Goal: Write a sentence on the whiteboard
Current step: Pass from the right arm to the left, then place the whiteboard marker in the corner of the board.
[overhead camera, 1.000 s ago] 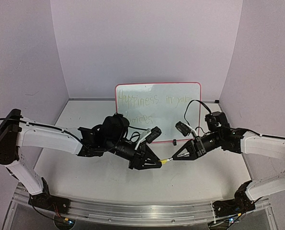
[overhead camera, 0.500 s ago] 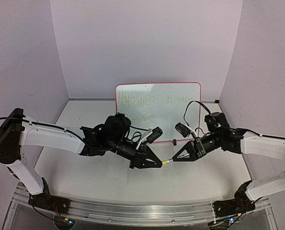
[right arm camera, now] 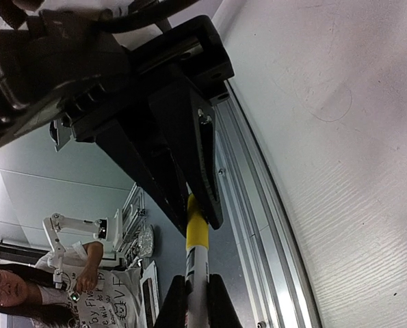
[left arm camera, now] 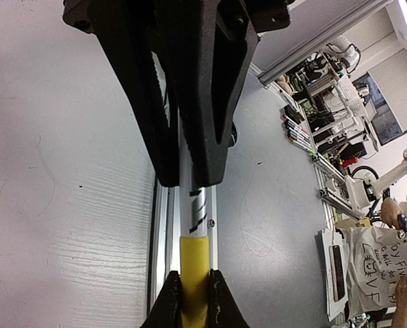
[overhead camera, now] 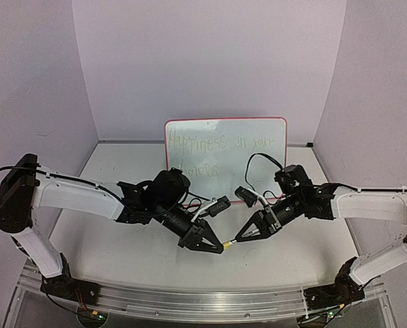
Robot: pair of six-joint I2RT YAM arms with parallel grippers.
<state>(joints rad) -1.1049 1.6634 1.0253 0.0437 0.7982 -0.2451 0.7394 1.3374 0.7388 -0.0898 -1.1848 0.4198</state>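
The whiteboard stands upright at the back of the table, with the sentence on it in faint yellow-green strokes over two lines. In front of it, above the table, my two grippers meet tip to tip on one marker. My left gripper is shut on the marker's yellow cap. My right gripper is shut on the white barrel. The cap sits against the barrel's end. The marker's tip is hidden.
An aluminium rail runs along the near table edge, below the grippers. Purple walls close the left, back and right sides. Cables loop over both wrists in front of the whiteboard's lower edge.
Both grippers and the marker have shifted toward the near edge and a little left. The left jaws are still closed on the yellow cap.
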